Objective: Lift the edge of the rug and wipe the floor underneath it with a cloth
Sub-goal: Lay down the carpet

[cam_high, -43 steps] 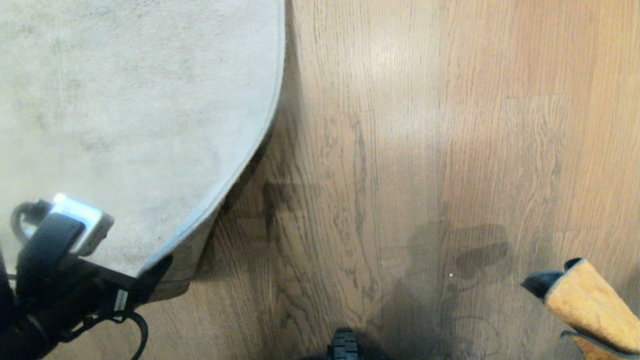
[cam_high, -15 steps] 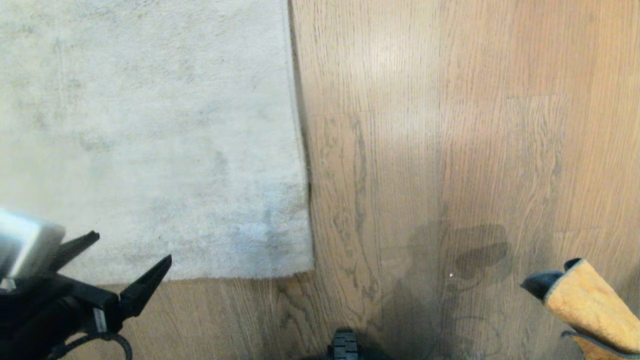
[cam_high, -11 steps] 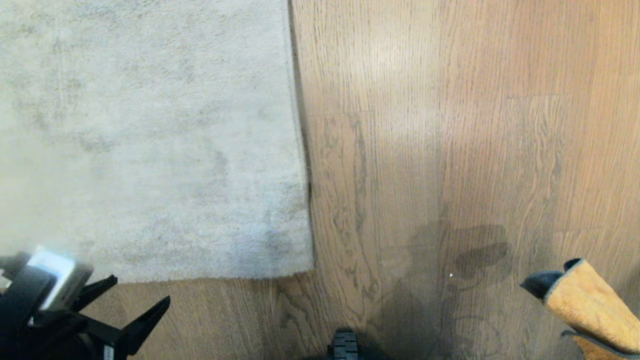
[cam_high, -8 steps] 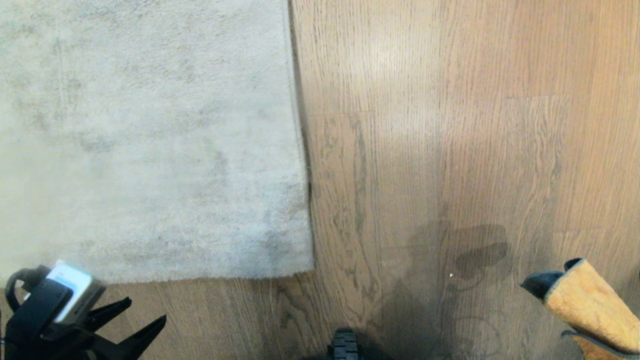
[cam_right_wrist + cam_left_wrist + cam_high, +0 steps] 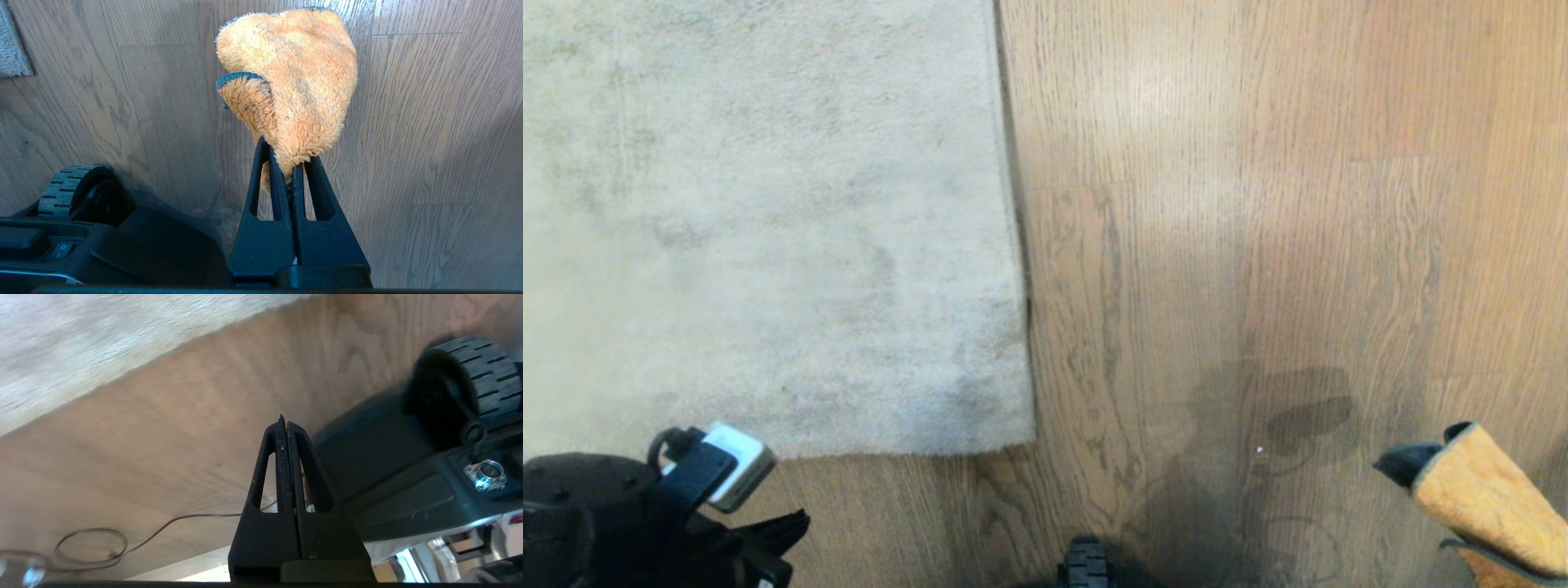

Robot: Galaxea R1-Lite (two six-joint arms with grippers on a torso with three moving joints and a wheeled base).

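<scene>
1. Brown wood floor (image 5: 1258, 245) fills the scene, its planks running away from the robot's base, whose wheel (image 5: 1086, 567) shows at the near edge.
2. At the near left, the left gripper (image 5: 284, 420) hangs over bare floor with its fingers pressed together on nothing, just short of the rug's near edge.
3. At the near right, the right gripper (image 5: 291, 163) is clamped on the orange cloth (image 5: 298, 81), held above the floor.
4. Farther off, the rug edge (image 5: 1013, 245) lies flat, the pale rug's corner toward the robot.
</scene>
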